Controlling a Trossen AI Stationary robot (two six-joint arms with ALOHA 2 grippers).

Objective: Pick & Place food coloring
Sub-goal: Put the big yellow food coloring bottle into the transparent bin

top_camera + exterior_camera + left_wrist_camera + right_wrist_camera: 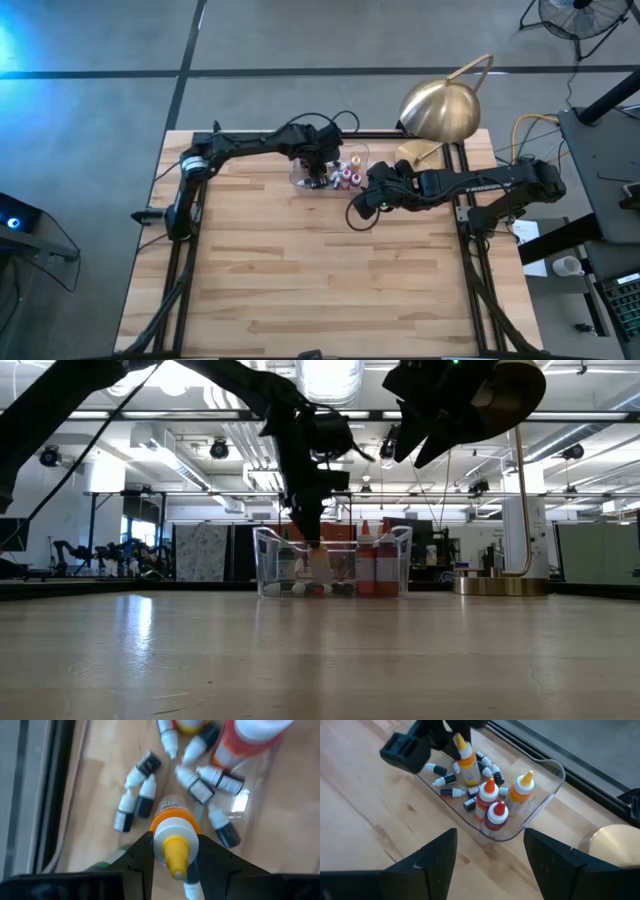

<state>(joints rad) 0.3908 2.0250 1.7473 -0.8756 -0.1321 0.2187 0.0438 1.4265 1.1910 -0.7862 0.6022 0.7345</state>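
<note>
A clear plastic tub [362,150] [560,770] stands near the table's far edge. Several tiny dropper bottles of food coloring [145,800] [447,780] lie on its floor. Three taller squeeze bottles [495,815] [375,560] stand upright at one end. My left gripper [172,845] [322,172] [312,535] reaches down into the tub, shut on a fourth taller bottle [466,762] with a yellow tip. My right gripper [490,855] [358,212] hovers open above the table, on the tub's near right side. My left gripper pinches the taller bottle by its white cap [172,827], just above the orange collar, between the two fingers [142,855]. They come from above, pointing down into the tub. The bottle stands roughly upright, yellow tip up; whether its base rests on the tub floor I cannot tell.
A brass dome lamp [440,110] with a curved stem stands at the table's far right corner, its base [500,585] right of the tub. Bare wood [320,290] stretches from the tub toward the near edge. Dark frame rails run along both sides of the table.
</note>
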